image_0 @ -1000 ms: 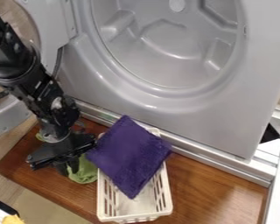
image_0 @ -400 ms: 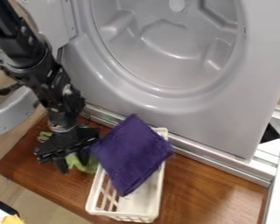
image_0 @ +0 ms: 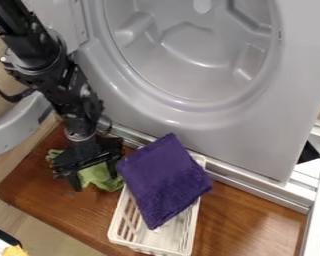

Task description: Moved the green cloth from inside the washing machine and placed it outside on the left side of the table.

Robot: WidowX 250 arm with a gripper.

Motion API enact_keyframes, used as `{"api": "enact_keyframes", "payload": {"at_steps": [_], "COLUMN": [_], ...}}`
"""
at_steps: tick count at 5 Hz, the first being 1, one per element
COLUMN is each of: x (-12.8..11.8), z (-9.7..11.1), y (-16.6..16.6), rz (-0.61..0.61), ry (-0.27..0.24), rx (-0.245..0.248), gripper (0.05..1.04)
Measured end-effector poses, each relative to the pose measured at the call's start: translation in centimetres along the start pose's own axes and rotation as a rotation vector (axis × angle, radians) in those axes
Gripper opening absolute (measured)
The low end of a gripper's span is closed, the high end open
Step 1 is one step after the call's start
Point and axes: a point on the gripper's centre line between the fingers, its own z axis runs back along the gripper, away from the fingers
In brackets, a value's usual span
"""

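Observation:
The black gripper hangs low over the left part of the wooden table, with its fingers spread. Crumpled on the wood is the green cloth, partly below and between those fingers, with another bit showing to the left of the gripper. The gripper body hides the cloth's middle. Behind both stands the grey washing machine, its round opening facing out and its drum showing no cloth.
A white slatted basket stands just right of the gripper, a purple cloth draped over it. The machine's door is swung out at the left, behind the arm. Wooden table surface extends right of the basket.
The gripper has moved right and its fingers have spread wider. Basket and purple cloth have shifted right, and the basket has turned a little. More of the green cloth shows between the fingers.

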Motion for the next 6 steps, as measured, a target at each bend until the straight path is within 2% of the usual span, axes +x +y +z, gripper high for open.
{"api": "enact_keyframes", "payload": {"at_steps": [1, 2, 4, 6], "x": [0.5, 1.1, 1.6, 1.7], "z": [0.7, 2.3, 6.4, 8.4], "y": [-1.0, -2.3, -4.2, -4.7], "rz": [-0.031, -0.061, -0.098, -0.145], "ry": [-0.008, -0.028, -0.091, -0.123], "rx": [-0.002, -0.011, -0.036, -0.024], "gripper": [1.001, 1.0, 1.0, 1.0]}}
